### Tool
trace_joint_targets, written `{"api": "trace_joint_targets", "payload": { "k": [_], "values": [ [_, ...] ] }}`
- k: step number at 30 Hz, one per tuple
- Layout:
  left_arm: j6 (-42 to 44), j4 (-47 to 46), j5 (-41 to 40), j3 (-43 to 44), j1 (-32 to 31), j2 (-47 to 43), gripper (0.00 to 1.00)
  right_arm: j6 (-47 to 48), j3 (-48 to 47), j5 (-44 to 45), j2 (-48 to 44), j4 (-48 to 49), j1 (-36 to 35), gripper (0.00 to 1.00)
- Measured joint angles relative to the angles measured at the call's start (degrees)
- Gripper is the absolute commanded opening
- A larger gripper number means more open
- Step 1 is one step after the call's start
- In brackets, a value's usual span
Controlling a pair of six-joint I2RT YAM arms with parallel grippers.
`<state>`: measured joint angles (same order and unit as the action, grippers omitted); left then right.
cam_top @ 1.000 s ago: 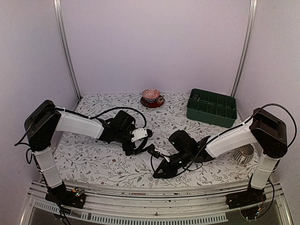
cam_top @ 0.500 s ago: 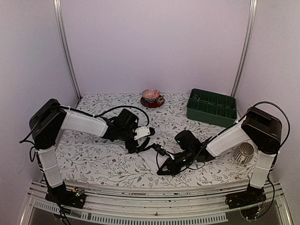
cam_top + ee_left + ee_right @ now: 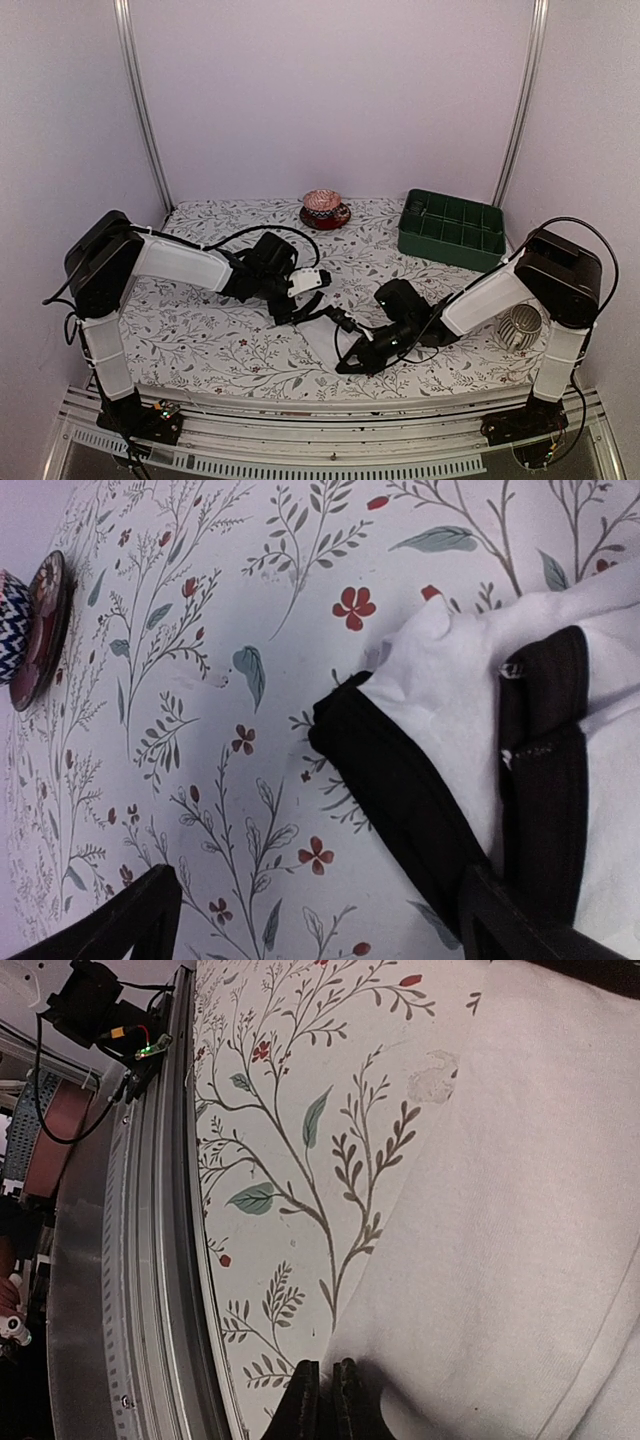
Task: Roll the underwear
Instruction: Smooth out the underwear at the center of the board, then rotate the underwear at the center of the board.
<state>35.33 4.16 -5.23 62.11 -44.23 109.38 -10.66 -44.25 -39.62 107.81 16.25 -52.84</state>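
Note:
A white underwear (image 3: 322, 336) with black trim lies on the floral table between the two arms. My left gripper (image 3: 303, 299) hovers at its far-left edge, jaws wide open and empty. The left wrist view shows the black band (image 3: 400, 790) and white cloth (image 3: 450, 680) reaching toward the right finger (image 3: 510, 930). My right gripper (image 3: 350, 362) is low at the near-right edge of the underwear. In the right wrist view its fingertips (image 3: 322, 1372) are pinched shut on the hem of the white cloth (image 3: 500, 1210).
A green compartment tray (image 3: 452, 228) stands at the back right. A patterned cup on a dark saucer (image 3: 323, 208) is at the back centre. A ribbed metal cup (image 3: 520, 327) lies by the right arm's base. The front rail (image 3: 150, 1260) runs close to the right gripper.
The right gripper has closed on the underwear's near edge and shifted slightly right. More white cloth now shows. The left gripper moved a little right, still open.

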Motion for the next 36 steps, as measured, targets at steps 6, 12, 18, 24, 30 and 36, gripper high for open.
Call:
{"api": "trace_joint_targets", "payload": {
  "k": [6,12,18,24,30,36],
  "values": [
    [0.0,-0.1,-0.2,0.0,0.0,0.0,0.99,0.2,-0.2,0.3,-0.4,-1.4,0.0,0.08],
    [-0.1,3.1,1.8,0.7,0.8,-1.3,0.99,1.4,-4.0,3.4,-1.5,-9.3,0.0,0.20],
    [-0.2,5.1,1.9,2.8,4.0,-5.4,0.99,2.7,-7.1,11.4,-8.5,-19.3,-0.6,0.53],
    [-0.3,5.0,1.8,3.7,5.7,-6.3,0.99,2.4,-10.7,25.1,-17.3,-28.0,-6.8,0.99],
    [-1.6,4.2,2.2,2.0,6.5,-6.8,0.99,-1.3,-11.6,39.1,-18.5,-35.8,-13.7,0.99],
    [-3.6,3.8,3.2,-3.4,8.8,-11.0,0.99,-5.9,-13.2,48.2,-12.6,-41.4,-16.7,0.99]
  ]
}}
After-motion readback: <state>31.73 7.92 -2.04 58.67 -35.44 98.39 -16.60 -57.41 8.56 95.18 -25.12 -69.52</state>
